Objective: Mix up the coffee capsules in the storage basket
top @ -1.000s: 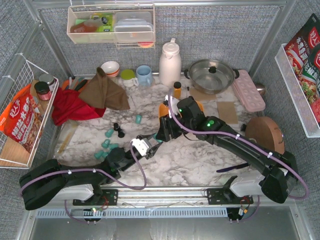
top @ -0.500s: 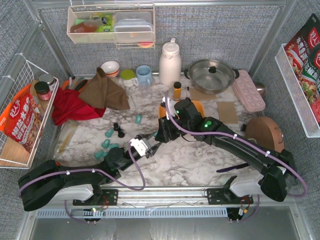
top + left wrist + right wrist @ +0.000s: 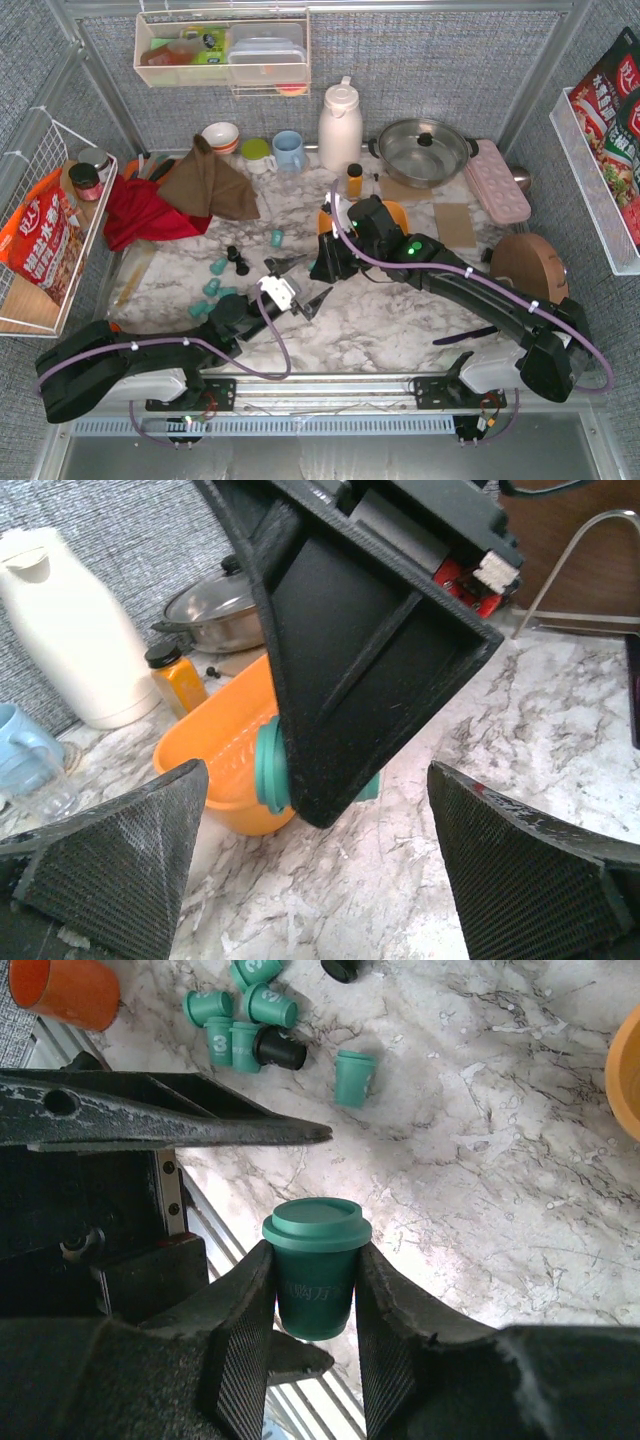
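My right gripper (image 3: 316, 1260) is shut on a teal coffee capsule (image 3: 316, 1228), held upright with its lid up, above the marble table. In the top view that gripper (image 3: 322, 266) points down-left, just left of the orange storage basket (image 3: 402, 213). My left gripper (image 3: 301, 283) stands wide open right next to it, with nothing between its fingers. In the left wrist view the held capsule (image 3: 266, 772) peeks out behind the right gripper's finger, in front of the basket (image 3: 215, 750). Several teal and black capsules (image 3: 218, 267) lie loose on the table to the left.
Behind the basket stand an amber bottle (image 3: 354, 180), a white jug (image 3: 340, 127), a steel pot (image 3: 421, 150) and a pink egg tray (image 3: 497, 180). Red and brown cloths (image 3: 175, 200) lie at the back left. A wire rack (image 3: 45, 230) hangs on the left wall.
My left gripper's fingers have spread wide apart, letting go of the teal capsule. The right gripper has closed on that capsule and holds it.
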